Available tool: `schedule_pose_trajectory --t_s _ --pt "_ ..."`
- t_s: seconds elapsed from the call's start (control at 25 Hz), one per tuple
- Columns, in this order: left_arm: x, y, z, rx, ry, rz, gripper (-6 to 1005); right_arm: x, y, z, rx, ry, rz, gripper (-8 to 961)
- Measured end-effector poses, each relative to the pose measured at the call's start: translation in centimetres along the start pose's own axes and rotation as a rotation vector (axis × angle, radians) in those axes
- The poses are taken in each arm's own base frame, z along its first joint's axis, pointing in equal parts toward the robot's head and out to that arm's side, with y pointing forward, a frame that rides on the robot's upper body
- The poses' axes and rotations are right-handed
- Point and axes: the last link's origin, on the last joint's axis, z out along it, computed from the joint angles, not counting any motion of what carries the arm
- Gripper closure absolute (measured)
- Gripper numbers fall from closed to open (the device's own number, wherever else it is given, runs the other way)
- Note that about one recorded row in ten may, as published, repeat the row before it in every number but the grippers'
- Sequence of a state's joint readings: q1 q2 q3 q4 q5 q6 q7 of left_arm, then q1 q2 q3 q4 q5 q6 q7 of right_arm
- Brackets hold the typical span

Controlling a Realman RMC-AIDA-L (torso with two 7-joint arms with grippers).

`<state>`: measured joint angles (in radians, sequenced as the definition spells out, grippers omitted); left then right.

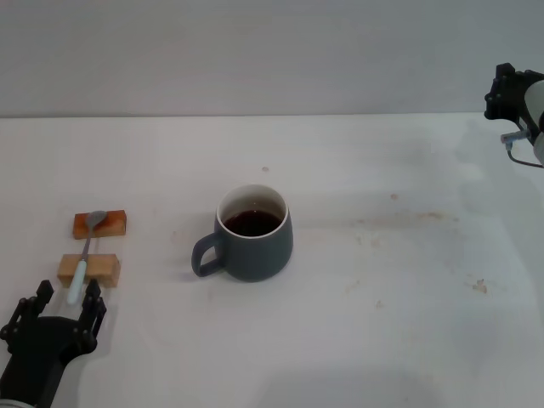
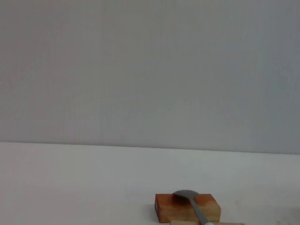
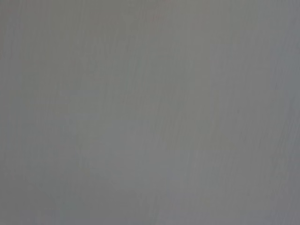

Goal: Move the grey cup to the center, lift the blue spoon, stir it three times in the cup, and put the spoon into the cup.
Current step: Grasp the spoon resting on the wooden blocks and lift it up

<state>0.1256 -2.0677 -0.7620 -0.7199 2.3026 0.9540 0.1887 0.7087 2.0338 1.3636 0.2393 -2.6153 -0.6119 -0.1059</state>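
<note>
The grey cup [image 1: 253, 234] stands upright near the middle of the white table, handle toward the left, dark brown liquid inside. The blue spoon [image 1: 85, 257] lies across two small wooden blocks at the left, its metal bowl on the far orange-brown block [image 1: 100, 223] and its pale blue handle on the near light block [image 1: 89, 270]. The spoon's bowl and neck [image 2: 190, 200] also show in the left wrist view. My left gripper [image 1: 61, 299] is open, with the spoon's handle end between its fingertips. My right gripper [image 1: 508, 93] is raised at the far right, away from everything.
The white table [image 1: 382, 280] carries faint brown stains to the right of the cup. A plain grey wall [image 1: 255, 51] stands behind the table's far edge. The right wrist view shows only flat grey.
</note>
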Motion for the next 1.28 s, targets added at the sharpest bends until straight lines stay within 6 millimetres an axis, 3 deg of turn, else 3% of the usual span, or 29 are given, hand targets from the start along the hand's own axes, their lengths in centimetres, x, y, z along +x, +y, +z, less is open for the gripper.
schedule_pose_trajectory --t_s 0.16,0.8,1.28 --pt "-0.11 0.11 -0.56 0.003 0.003 -0.005 368 0.04 0.02 -0.02 0.0 0.001 0.0 938" --pt "-0.36 0.74 -1.15 -0.015 -0.003 -0.014 367 0.2 0.09 -0.13 -0.004 0.004 -0.005 938" --pt "-0.04 0.87 -0.85 -0.023 0.009 -0.015 472 0.19 0.13 -0.13 -0.006 0.004 -0.006 938"
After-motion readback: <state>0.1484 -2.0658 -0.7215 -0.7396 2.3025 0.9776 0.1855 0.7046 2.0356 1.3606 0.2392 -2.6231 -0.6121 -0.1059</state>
